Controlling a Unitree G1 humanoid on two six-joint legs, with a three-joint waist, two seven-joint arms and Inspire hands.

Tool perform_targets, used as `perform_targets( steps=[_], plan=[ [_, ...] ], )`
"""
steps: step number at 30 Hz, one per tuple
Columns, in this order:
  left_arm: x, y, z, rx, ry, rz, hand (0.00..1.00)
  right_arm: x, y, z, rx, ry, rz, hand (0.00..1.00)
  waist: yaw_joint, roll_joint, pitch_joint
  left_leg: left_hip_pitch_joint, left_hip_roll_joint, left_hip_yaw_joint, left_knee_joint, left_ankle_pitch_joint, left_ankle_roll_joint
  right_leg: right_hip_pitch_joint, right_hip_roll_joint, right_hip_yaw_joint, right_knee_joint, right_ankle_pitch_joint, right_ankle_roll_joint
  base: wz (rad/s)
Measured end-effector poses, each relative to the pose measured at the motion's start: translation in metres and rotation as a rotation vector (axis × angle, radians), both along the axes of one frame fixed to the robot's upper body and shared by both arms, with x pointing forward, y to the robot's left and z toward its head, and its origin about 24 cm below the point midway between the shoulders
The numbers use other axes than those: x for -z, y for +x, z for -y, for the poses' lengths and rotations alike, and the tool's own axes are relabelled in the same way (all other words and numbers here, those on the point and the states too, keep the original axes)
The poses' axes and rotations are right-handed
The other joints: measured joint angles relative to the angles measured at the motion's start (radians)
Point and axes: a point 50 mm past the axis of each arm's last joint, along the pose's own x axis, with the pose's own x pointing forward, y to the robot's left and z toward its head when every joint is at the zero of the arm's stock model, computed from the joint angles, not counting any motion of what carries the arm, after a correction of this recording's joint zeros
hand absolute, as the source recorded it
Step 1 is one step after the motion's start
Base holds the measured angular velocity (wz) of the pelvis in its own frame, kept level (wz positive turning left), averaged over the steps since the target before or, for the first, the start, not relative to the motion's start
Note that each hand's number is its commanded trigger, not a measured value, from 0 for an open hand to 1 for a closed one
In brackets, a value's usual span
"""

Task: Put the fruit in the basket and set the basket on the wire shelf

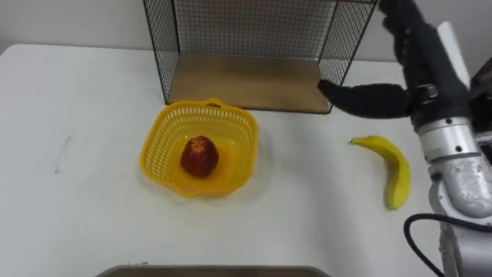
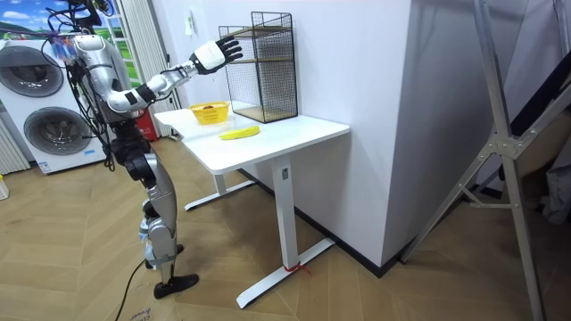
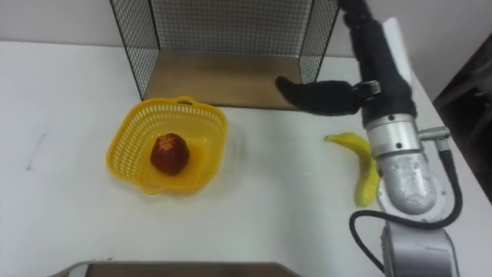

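On the white table (image 1: 77, 200), the wire shelf (image 1: 246, 81) stands just behind the yellow basket (image 1: 156, 146); the room view adds its upper tier. Banana (image 1: 397, 169) lies well right of the basket, red fruit (image 1: 200, 156) inside it. Right hand (image 1: 427, 81) is raised above the table, right of the basket, fingers spread wide, holding nothing.

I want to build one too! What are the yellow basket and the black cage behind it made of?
The yellow slotted basket looks like moulded plastic: even bright colour, slightly glossy. The black wire shelf looks like thin metal wire welded in a grid, likely painted matt. Its brown floor board looks like wood or wood-look board; I can't tell which.
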Motion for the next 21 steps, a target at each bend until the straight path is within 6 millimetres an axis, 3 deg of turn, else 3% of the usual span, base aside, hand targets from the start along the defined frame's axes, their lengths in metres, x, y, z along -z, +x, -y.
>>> perform_targets(
  steps=[5, 9, 14, 21],
  plan=[
    [0.000, 0.003, -0.002, -0.010, 0.021, 0.011, 0.00, 0.023, 0.002, 0.018, 0.144, 0.026, -0.070, 0.00, -0.014, -0.002, 0.0002, 0.011, 0.000, 0.003, 0.000, 0.000, 0.000, 0.008, 0.000, 0.003, 0.000, 0.000, 0.000, 0.00],
    [-0.001, -0.001, -0.003, -0.026, 0.028, -0.006, 0.00, 0.053, 0.002, 0.037, 0.268, 0.057, -0.191, 0.00, -0.017, -0.006, -0.0008, 0.009, 0.000, 0.003, 0.002, 0.000, 0.000, 0.006, 0.000, 0.002, 0.001, 0.000, 0.000, 0.00],
    [-0.001, -0.003, -0.004, -0.038, 0.027, -0.016, 0.00, 0.064, 0.001, 0.044, 0.313, 0.077, -0.233, 0.00, -0.025, -0.008, -0.0008, 0.010, 0.000, 0.002, 0.002, 0.000, 0.000, 0.007, -0.001, 0.001, 0.002, 0.000, 0.000, 0.00],
    [-0.003, 0.006, -0.007, -0.043, 0.016, 0.016, 0.00, 0.083, 0.001, 0.049, 0.304, 0.092, -0.331, 0.00, -0.023, -0.025, 0.0017, 0.015, -0.001, 0.002, 0.002, 0.000, 0.000, 0.011, -0.003, -0.001, 0.002, 0.000, 0.000, 0.00]
  ],
)
